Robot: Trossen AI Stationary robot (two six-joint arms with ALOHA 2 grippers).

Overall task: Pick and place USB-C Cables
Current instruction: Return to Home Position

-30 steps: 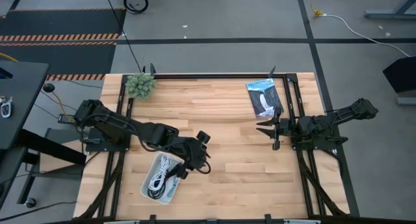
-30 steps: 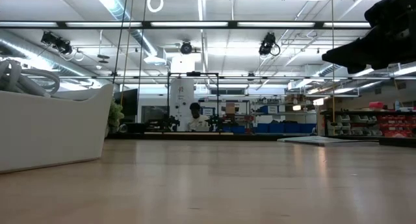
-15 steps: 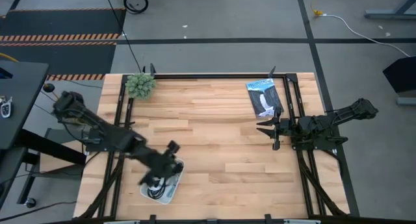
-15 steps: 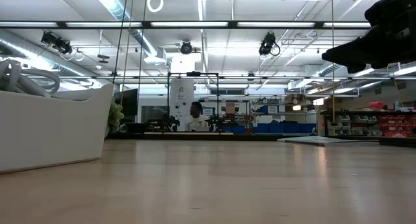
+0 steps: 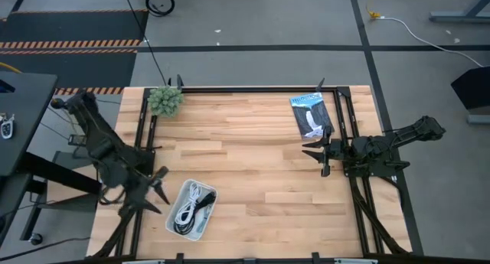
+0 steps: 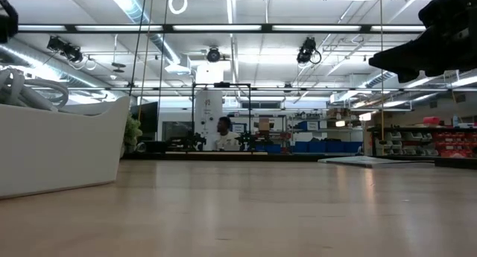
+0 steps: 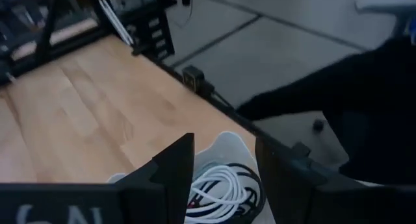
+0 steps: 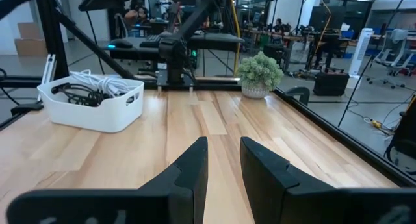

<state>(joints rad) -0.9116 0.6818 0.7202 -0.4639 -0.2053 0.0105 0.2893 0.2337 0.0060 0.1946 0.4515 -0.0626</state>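
Observation:
The white tray (image 5: 200,193) stands on the table's near left part. In it lie a white coiled USB-C cable (image 5: 186,207) and dark coiled cables (image 5: 201,213), heaped together. From the left wrist camera the white coil (image 7: 220,187) lies on the dark ones. My left gripper (image 5: 161,192) hovers open just left of the tray, at the table's left edge, fingers pointing toward it (image 7: 224,143). My right gripper (image 5: 314,158) waits open at the table's right side, raised (image 8: 224,146). The low view shows the tray's wall (image 6: 59,149) with white cable (image 6: 22,89) above its rim.
A flat black-and-blue packet (image 5: 310,115) lies at the far right of the table beside the right arm. A small green plant (image 5: 164,100) stands at the far left corner (image 8: 260,71). Bare wood spans the middle between tray and right gripper. Black frame rails edge the table.
My left arm has swung back fast from just right of the tray, across it, toward the table's left edge. Its gripper now sits left of the tray and holds nothing. The cables in the tray have stayed put.

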